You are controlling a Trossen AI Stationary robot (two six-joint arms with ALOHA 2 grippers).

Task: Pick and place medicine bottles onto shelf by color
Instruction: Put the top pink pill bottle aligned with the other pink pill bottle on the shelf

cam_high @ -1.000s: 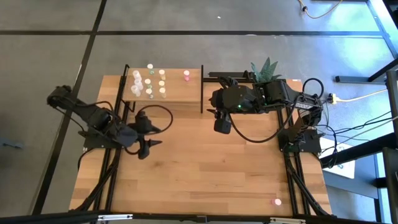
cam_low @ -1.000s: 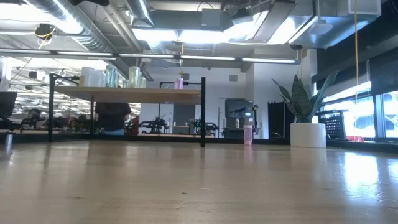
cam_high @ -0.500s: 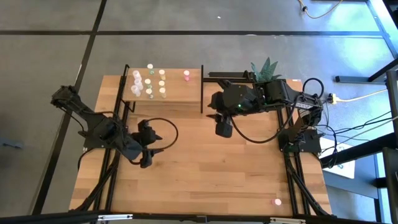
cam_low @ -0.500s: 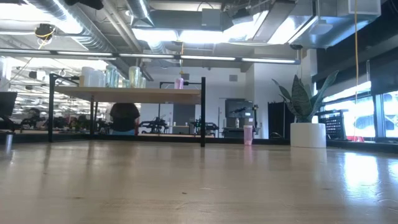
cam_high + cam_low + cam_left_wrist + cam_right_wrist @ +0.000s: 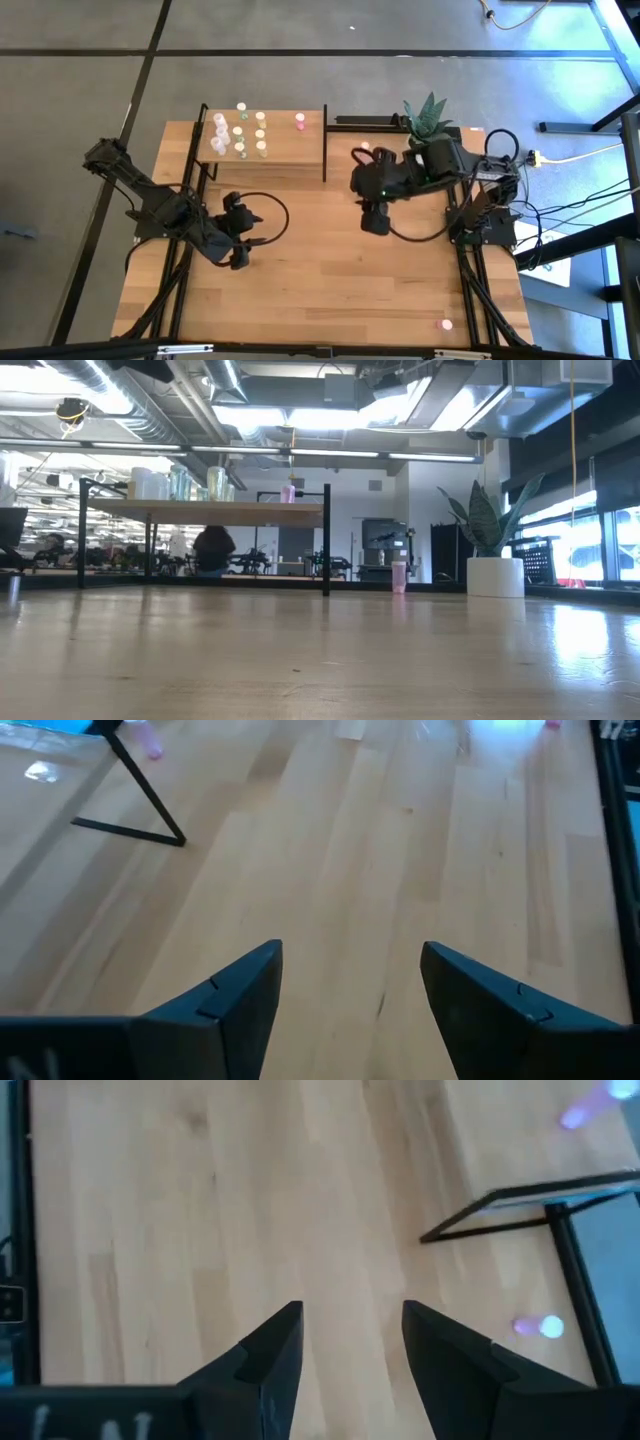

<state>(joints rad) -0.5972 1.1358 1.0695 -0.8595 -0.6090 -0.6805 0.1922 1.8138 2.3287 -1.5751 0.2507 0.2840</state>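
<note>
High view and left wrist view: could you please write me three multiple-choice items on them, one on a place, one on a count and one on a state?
1. Where does the shelf stand?
A. On the left arm's side of the table, at the edge opposite the arms' bases
B. In the middle of the table
C. On the floor beside the table

2. How many pink-topped bottles stand on the shelf?
A. None
B. One
C. Four

3. How is the left hand?
A. Shut on a bottle
B. Open and empty
C. Out of view

Answers:
1 A: the high view shows the shelf at that edge, on the left arm's side.
2 B: only one pink-topped bottle shows there, near the shelf's end.
3 B: the left wrist view shows its fingers apart with only bare wood between them.
</note>
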